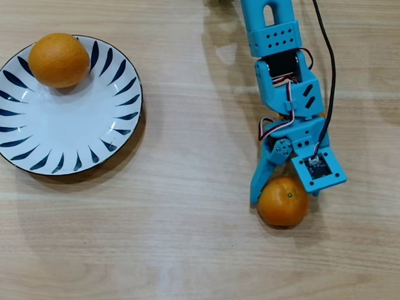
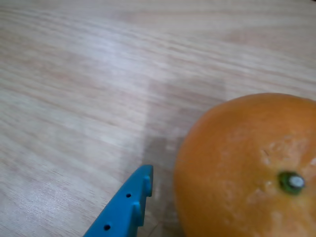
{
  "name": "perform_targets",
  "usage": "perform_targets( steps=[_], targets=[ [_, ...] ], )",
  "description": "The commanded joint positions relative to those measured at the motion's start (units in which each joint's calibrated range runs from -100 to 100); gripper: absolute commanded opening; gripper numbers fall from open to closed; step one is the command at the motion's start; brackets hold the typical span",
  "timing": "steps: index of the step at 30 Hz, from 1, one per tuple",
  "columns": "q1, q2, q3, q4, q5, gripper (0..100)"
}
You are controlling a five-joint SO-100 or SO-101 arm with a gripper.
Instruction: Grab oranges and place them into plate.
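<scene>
- The plate (image 1: 62,124) is sitting near the worktop's (image 1: 180,257) left edge in the overhead view, holding one orange (image 1: 59,60) on its upper rim.
- A second orange (image 1: 283,201) is lying on the bare worktop, right of centre and well apart from the plate.
- This fruit is resting with its green stem end (image 2: 291,181) facing up; being round, it is showing no long axis.
- The blue gripper (image 1: 279,195) is reaching down from the top edge, its jaws spread around the orange's upper part; whether they are touching the skin I cannot tell.
</scene>
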Motion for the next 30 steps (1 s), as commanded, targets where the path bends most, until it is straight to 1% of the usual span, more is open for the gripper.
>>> perform_targets(
  steps=[1,5,17,21,30],
  targets=[
    [0.7,-0.2,-3.0,-1.5,-0.3,41],
    [0.8,-0.1,-3.0,-1.5,-0.3,37],
    [0.8,-0.1,-3.0,-1.4,-0.3,36],
    [0.8,-0.1,-3.0,-1.0,-0.3,32],
    [0.7,-1.1,-2.9,-0.9,0.0,31]
  ],
)
